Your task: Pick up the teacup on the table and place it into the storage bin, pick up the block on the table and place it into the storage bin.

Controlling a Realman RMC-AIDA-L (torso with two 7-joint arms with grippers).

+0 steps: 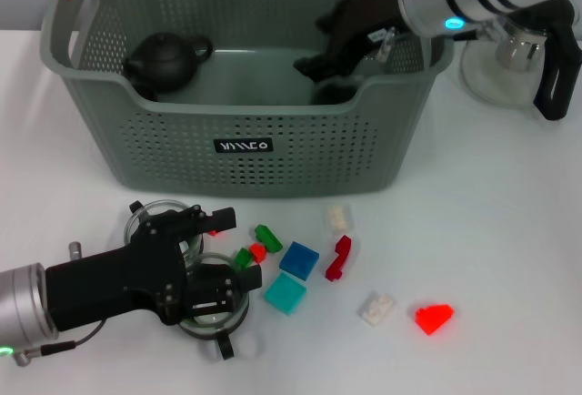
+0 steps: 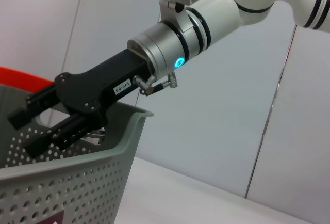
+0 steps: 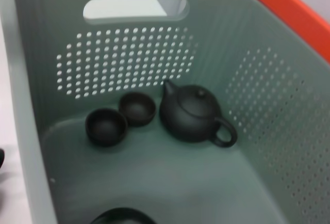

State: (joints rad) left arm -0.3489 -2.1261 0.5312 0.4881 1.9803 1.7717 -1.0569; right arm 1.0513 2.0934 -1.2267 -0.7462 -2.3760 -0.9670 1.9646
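Right tool [image 1: 314, 65] open inside storage bin [image 1: 300, 154], two teacups [image 3: 106, 126] in wrist view, left tool [image 1: 238, 249] open

Grey-green perforated storage bin [image 1: 300, 154] upright on table, dark teacups [image 3: 106, 126] inside, coloured blocks [image 1: 299, 258] before it

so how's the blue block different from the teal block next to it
The blue block is a darker, deeper blue; the teal block is a lighter green-blue. The blue block lies nearer the storage bin, the teal block nearer the table's front edge. The teal block looks slightly larger. Both are flat, squarish and lie on the white table, corners nearly touching.
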